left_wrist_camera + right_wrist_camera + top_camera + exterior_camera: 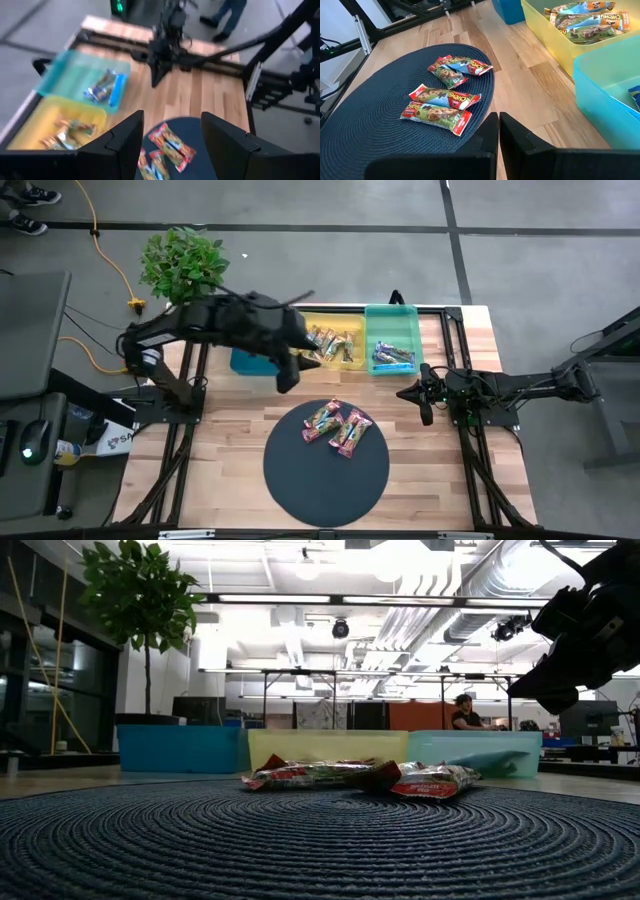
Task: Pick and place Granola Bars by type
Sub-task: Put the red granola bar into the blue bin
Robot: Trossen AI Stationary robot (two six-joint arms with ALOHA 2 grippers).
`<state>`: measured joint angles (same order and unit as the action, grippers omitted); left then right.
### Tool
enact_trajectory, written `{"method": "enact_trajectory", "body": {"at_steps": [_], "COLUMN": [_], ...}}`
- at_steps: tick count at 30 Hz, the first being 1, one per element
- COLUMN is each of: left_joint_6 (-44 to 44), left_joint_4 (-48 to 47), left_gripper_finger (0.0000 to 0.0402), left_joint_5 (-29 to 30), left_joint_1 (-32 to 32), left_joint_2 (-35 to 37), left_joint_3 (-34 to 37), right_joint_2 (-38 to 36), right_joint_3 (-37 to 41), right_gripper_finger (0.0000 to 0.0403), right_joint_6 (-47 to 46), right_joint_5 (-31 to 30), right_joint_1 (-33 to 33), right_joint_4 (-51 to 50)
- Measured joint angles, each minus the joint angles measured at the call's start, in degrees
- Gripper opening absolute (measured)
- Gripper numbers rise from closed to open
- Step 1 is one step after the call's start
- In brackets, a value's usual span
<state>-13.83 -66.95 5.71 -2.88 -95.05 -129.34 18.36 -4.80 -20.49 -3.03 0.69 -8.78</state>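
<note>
Four pink-red granola bars [338,427] lie clustered on the dark round mat [325,485], far side, some touching. Orange-tan bars [333,344] sit in the yellow tray [345,319]; blue bars [392,357] in the teal tray [391,314]. A blue tray [243,363] is partly hidden under the left arm. Left gripper [287,376] hovers above the counter [225,440] near the mat's far-left edge, jaws half open, holding nothing. Right gripper [425,407] waits right of the mat, jaws nearly closed, empty
</note>
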Motion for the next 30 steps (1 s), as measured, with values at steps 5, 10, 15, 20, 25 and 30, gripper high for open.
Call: {"method": "enact_trajectory", "body": {"at_steps": [5, 10, 15, 20, 25, 30], "left_joint_6": [1.33, 1.1, -1.47, -5.99, -14.91, -22.97], "left_joint_4": [0.81, 10.45, 29.75, 44.3, 52.76, 61.16], "left_gripper_finger": [0.0195, 0.0195, 0.0195, 0.0195, 0.0195, 0.0195], "left_joint_5": [3.87, 2.72, -0.36, -0.36, 1.06, 3.46], "left_joint_1": [-2.4, -2.42, -2.38, -2.38, -2.38, -2.38], "left_joint_2": [4.06, 12.16, 23.93, 34.4, 40.18, 38.65], "left_joint_3": [2.37, 16.3, 40.44, 60.76, 75.86, 83.96], "right_joint_2": [-0.01, 0.0, -0.01, -0.01, -0.01, -0.01], "right_joint_3": [0.0, 0.0, 0.02, 0.02, 0.02, 0.02], "right_gripper_finger": [0.0, 0.0, 0.0, 0.0, 0.0, 0.0], "right_joint_6": [0.0, 0.0, 0.0, 0.0, 0.0, 0.0], "right_joint_5": [0.0, 0.0, 0.0, 0.0, 0.0, 0.0], "right_joint_1": [-0.01, 0.0, 0.0, -0.02, -0.02, -0.01], "right_joint_4": [0.0, 0.0, -0.02, -0.02, 0.0, 0.0]}}
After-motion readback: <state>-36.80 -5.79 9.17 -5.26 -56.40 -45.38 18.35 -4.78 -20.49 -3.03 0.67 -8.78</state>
